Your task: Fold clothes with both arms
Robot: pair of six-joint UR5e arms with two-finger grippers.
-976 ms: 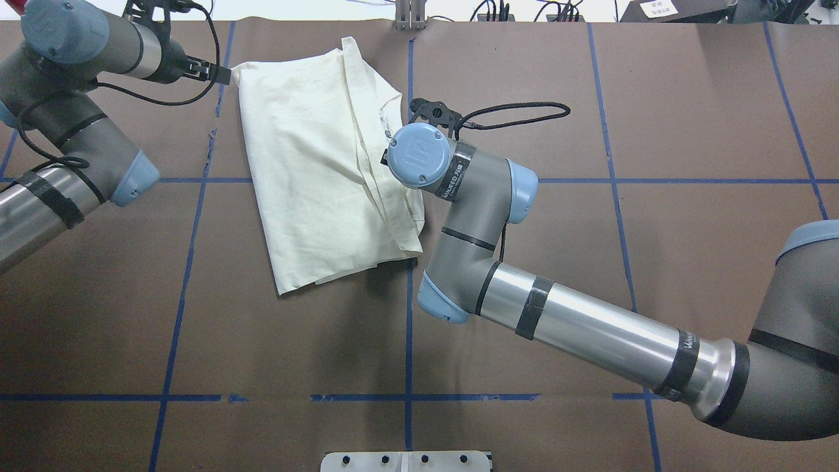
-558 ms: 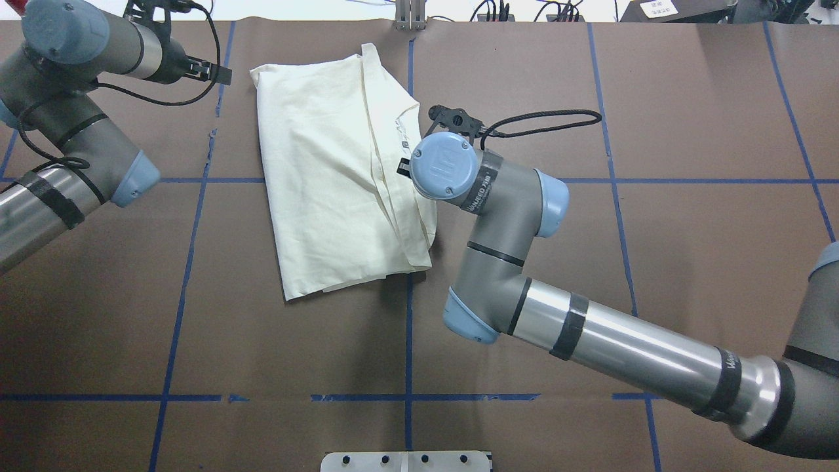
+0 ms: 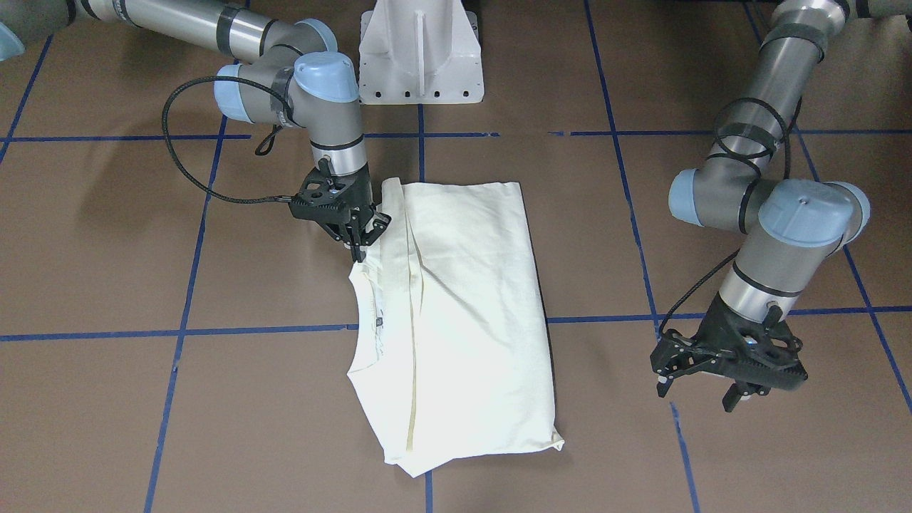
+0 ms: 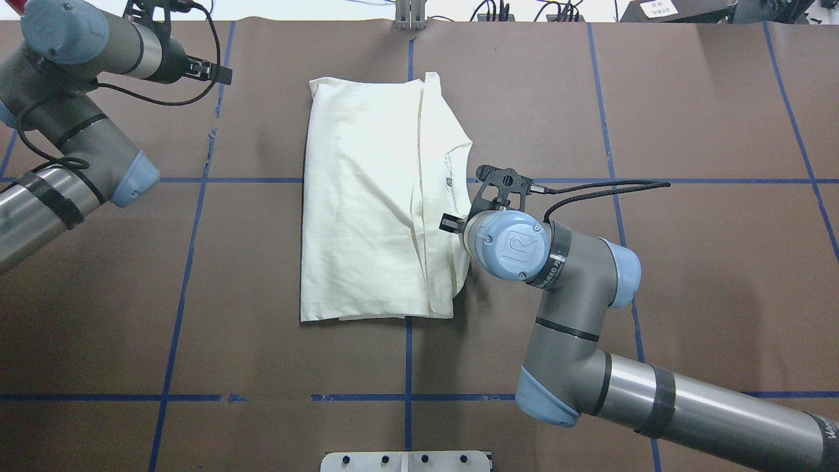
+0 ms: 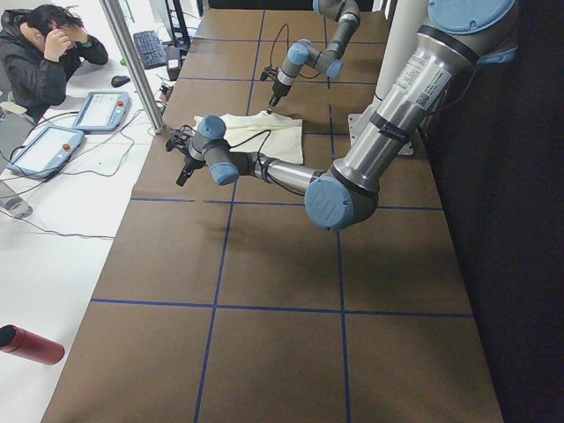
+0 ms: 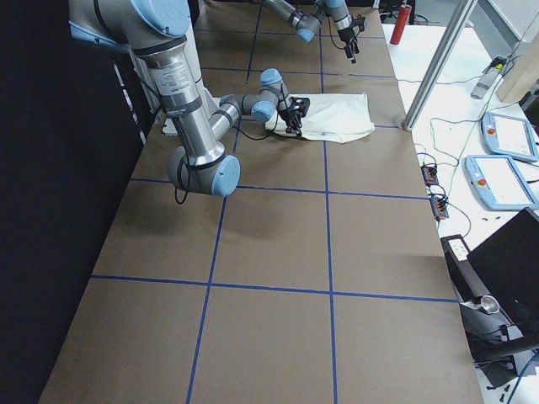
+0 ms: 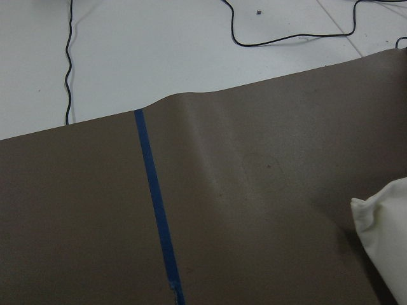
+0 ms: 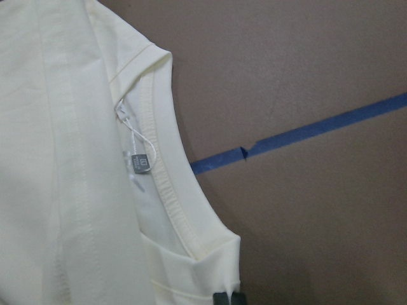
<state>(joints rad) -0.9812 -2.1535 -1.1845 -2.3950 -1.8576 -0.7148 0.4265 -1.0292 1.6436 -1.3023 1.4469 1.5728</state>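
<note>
Light-blue round joint cap [image 4: 513,240], right arm [image 4: 623,387] wrist: embossed "UR" logo. Black band [image 4: 549,265] beside it: white lettering, illegible. Small grey tag [image 8: 141,164], cream-white T-shirt [image 8: 63,159] neckline: print unreadable.

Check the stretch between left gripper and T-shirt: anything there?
Front-facing view: only bare brown table cover and one blue tape line separate left gripper from T-shirt.

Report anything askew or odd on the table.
The shirt is folded unevenly: on the collar side the layers' edges are staggered, not aligned. The right pincer pinches that edge. Nothing looks torn or spilled.
</note>
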